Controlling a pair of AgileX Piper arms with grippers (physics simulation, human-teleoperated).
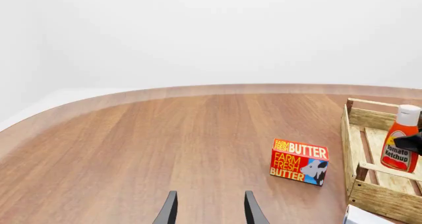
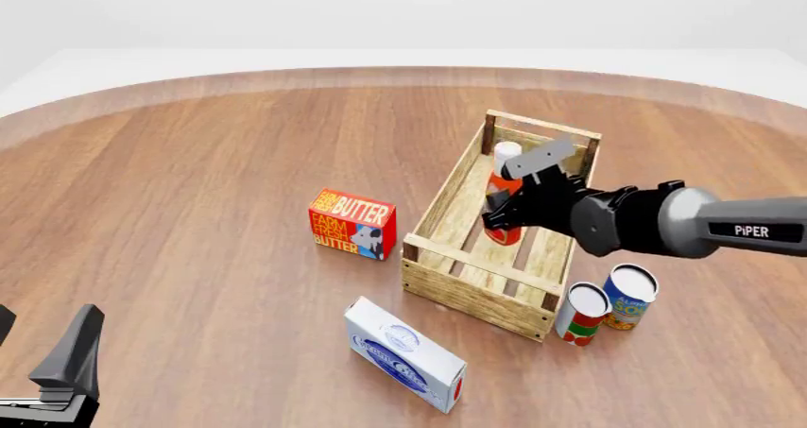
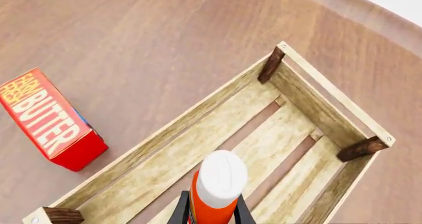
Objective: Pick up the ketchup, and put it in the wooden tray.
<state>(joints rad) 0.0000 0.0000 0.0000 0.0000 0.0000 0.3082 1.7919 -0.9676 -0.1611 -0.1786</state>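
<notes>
Right gripper (image 2: pixel 507 204) fingers clamped on the ketchup (image 2: pixel 506 196): slim orange-red plastic bottle, white cap, upright inside the slatted light-wood wooden tray (image 2: pixel 444 204), dark corner posts. Left gripper (image 1: pixel 209 209) fingers spread, holding nothing, over the glossy wood-grain surface (image 2: pixel 189 182). Butter box (image 2: pixel 351 224) beside the tray.
</notes>
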